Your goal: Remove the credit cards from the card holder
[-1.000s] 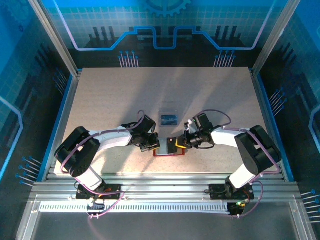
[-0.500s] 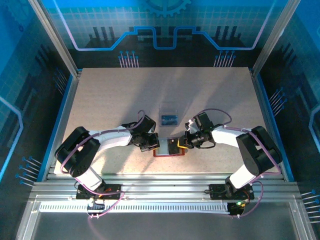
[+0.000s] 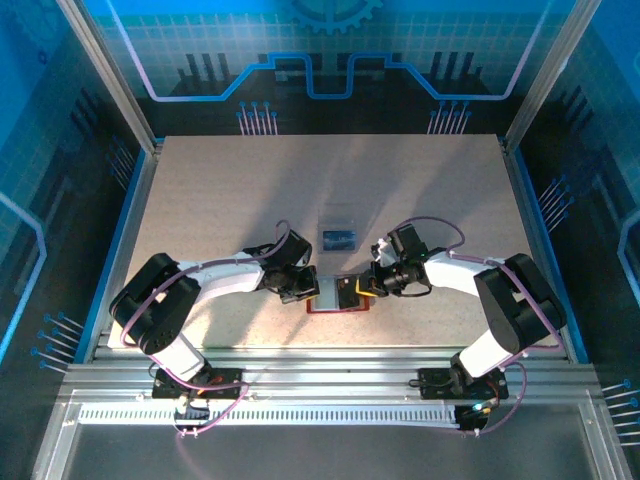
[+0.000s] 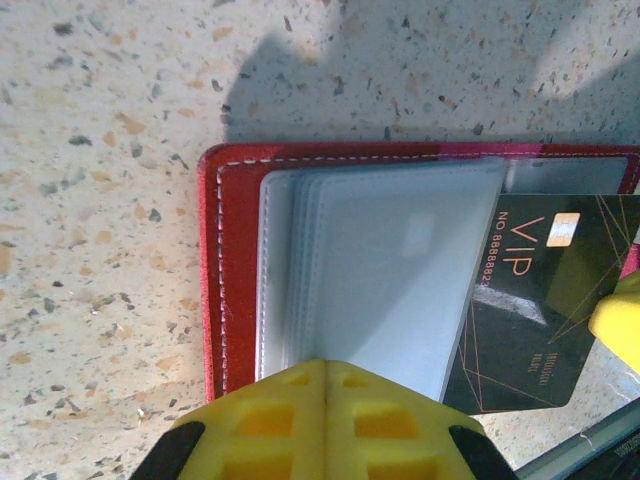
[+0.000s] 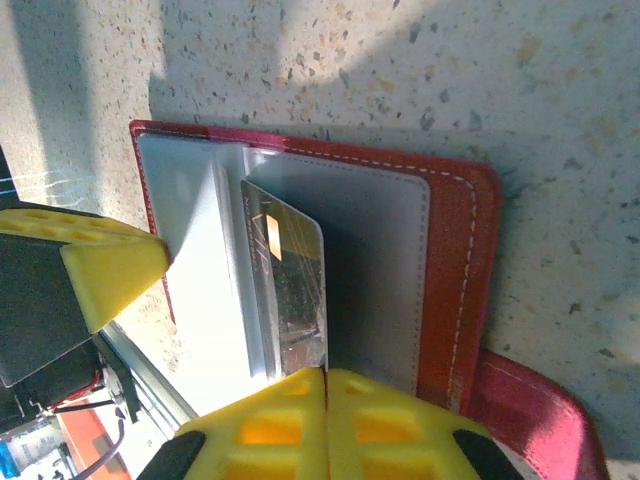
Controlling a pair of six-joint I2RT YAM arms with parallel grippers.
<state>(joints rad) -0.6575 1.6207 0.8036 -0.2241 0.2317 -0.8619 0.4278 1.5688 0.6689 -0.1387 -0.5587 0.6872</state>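
Tabletop (image 3: 220, 200) of speckled stone bears the red card holder (image 4: 235, 270), which lies open near the front edge between the two arms, its pale grey pockets (image 4: 380, 270) facing up. At the near edge of those pockets the left gripper (image 4: 325, 372) is closed, its yellow fingers pressed together (whether it pins a sleeve or merely rests there, I cannot tell). On the other side the right gripper (image 5: 325, 380) is likewise closed. Its tips meet the end of the black card (image 4: 530, 300), which sticks partway out of a pocket toward that arm and looks pinched between them. That card carries gold "VIP" lettering and a small chip. Farther back on the table, apart from the holder, lies a blue card (image 3: 338, 239), at the near end of a clear tray.
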